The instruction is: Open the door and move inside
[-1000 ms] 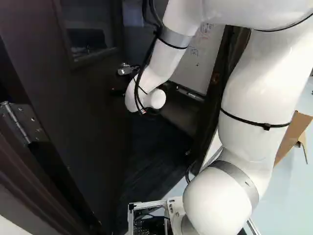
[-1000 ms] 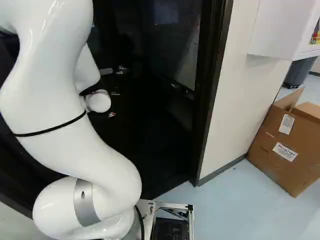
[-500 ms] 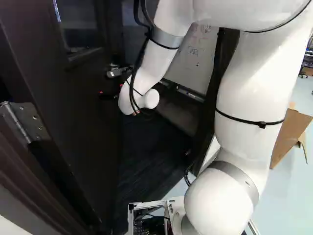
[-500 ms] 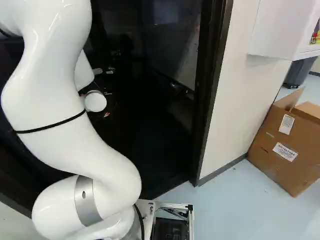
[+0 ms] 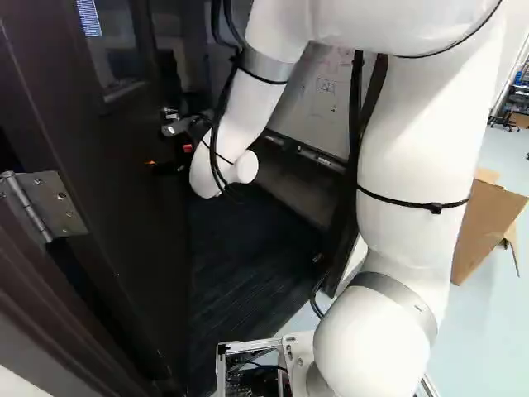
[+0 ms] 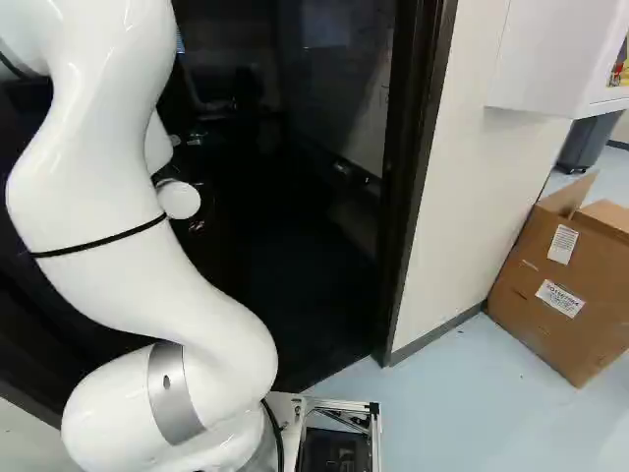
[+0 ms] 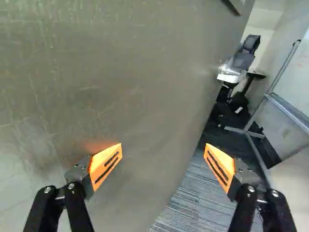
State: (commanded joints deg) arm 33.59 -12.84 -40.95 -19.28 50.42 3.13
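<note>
Both base views look ahead and slightly down from behind the arm (image 5: pixel 413 149), one each side, sharing it, the frame (image 6: pixel 418 118) and box (image 6: pixel 550 295). The wrist view looks along the hand (image 5: pixel 169 155), close to the door (image 7: pixel 106 67).

Doorway (image 6: pixel 285 236) sank near black mid-frame in right base view, pale floor (image 6: pixel 472 413) shone brightly at lower right, soft highlights streaked the glossy arm (image 6: pixel 103 177) at upper left, wrist view was diffusely lit, faint orange glow (image 7: pixel 98 146) warmed the door (image 7: pixel 125 63) left of centre.

White arm (image 5: pixel 419 157) bent, hand (image 5: pixel 178 162) wide open
</note>
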